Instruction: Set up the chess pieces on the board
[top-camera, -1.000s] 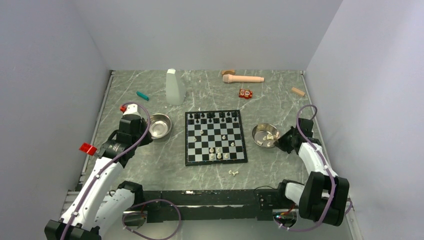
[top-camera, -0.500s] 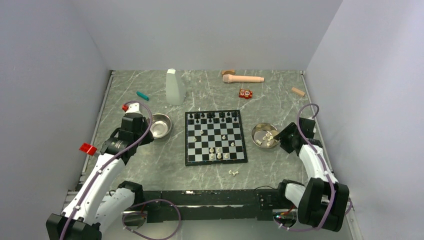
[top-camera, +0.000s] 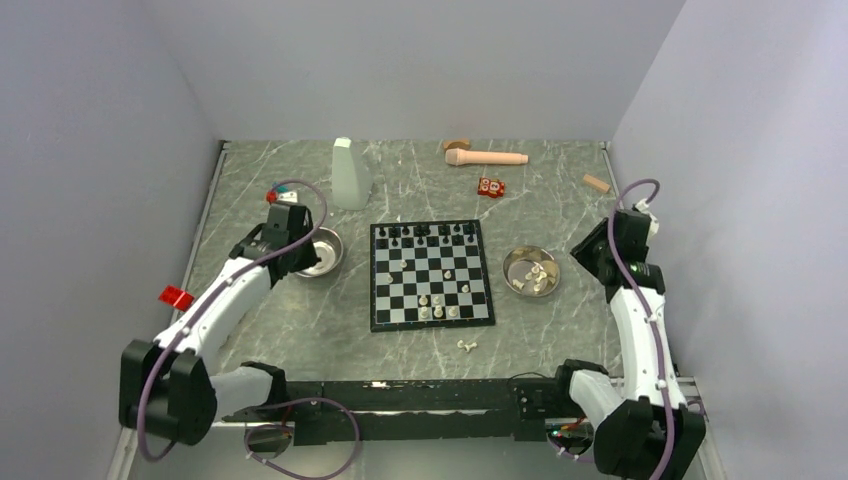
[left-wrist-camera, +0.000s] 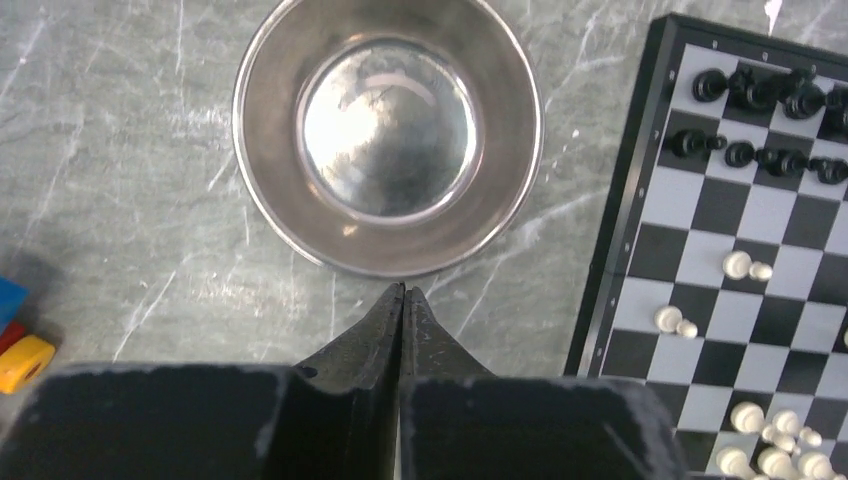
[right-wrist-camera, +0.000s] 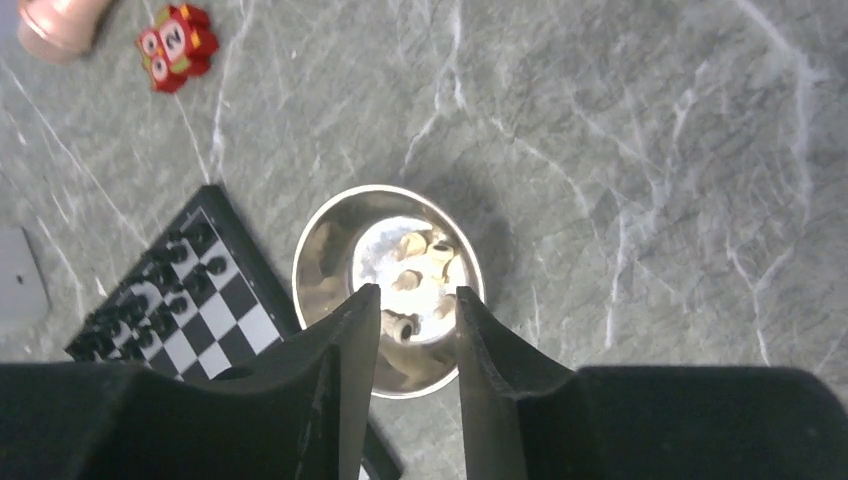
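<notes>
Grey marbled tabletop with the board (top-camera: 431, 275) at centre. Black pieces (top-camera: 425, 232) line its far edge, white pieces (top-camera: 437, 308) stand scattered on its squares, and two loose pieces (top-camera: 466, 346) lie just off its near edge. Left of the board, the left gripper (left-wrist-camera: 402, 300), jaws pressed together, hangs beside a steel bowl (left-wrist-camera: 262, 190). Right of the board, the right gripper (right-wrist-camera: 418, 320), jaws narrowly parted, hangs to the right of a second bowl (right-wrist-camera: 320, 250) containing cream pieces (right-wrist-camera: 420, 265).

L gripper (left-wrist-camera: 403, 292) is moved fwd & to the right vs 1 s ago, and is now set just short of the L bowl (left-wrist-camera: 390, 130) rim. L arm (top-camera: 215, 310) is stretched out, elbow swung inward. R gripper (right-wrist-camera: 415, 300) is lifted & drawn back from beside the R bowl (top-camera: 531, 272), with the wrist brought nearer the side wall (top-camera: 740, 250).
</notes>
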